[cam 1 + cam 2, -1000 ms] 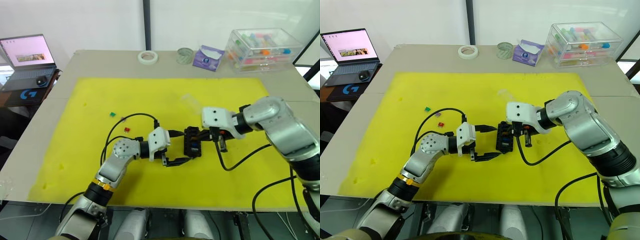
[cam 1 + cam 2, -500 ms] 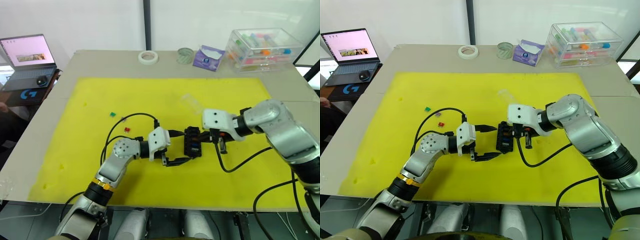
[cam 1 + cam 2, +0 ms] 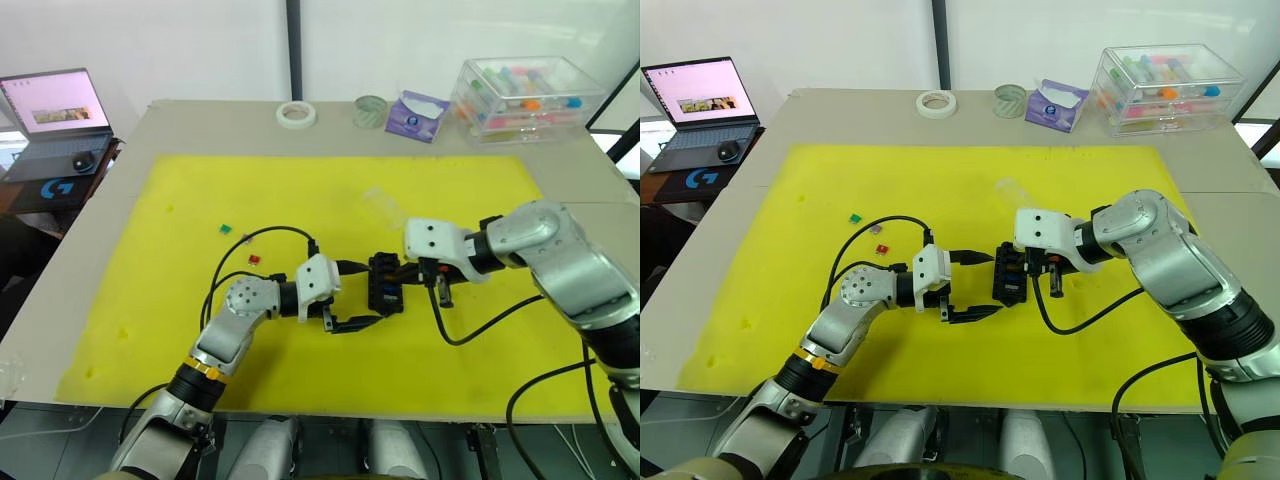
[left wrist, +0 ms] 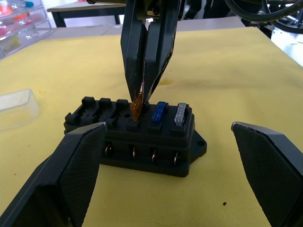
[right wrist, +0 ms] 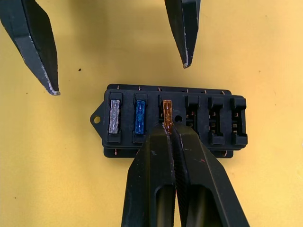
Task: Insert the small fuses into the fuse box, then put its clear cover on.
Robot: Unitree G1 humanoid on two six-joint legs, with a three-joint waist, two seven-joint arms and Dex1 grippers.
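Note:
The black fuse box point(image 5: 215, 124) lies mid-mat on the yellow foam. A grey fuse point(image 5: 114, 116) and a blue fuse point(image 5: 140, 116) sit in the first two slots at one end. My right gripper point(image 5: 169, 128) is shut on an orange fuse point(image 4: 137, 106) standing in the third slot. My left gripper point(image 3: 352, 295) is open, with both fingers just short of one long side of the box and not touching it. A green fuse point(image 3: 225, 228), a pinkish fuse point(image 3: 877, 229) and a red fuse point(image 3: 253, 259) lie loose on the mat to the left. The clear cover point(image 3: 380, 203) rests behind the box.
The yellow mat point(image 3: 180, 330) covers most of the table. At the back edge are a tape roll point(image 3: 297, 114), a glass jar point(image 3: 369, 111), a purple packet point(image 3: 415, 114) and a large clear case point(image 3: 525, 98). A laptop point(image 3: 55, 120) sits at the far left. Black cables loop beside both wrists.
My right arm has settled slightly over the fuse box. The left arm, the box and the loose fuses have not moved.

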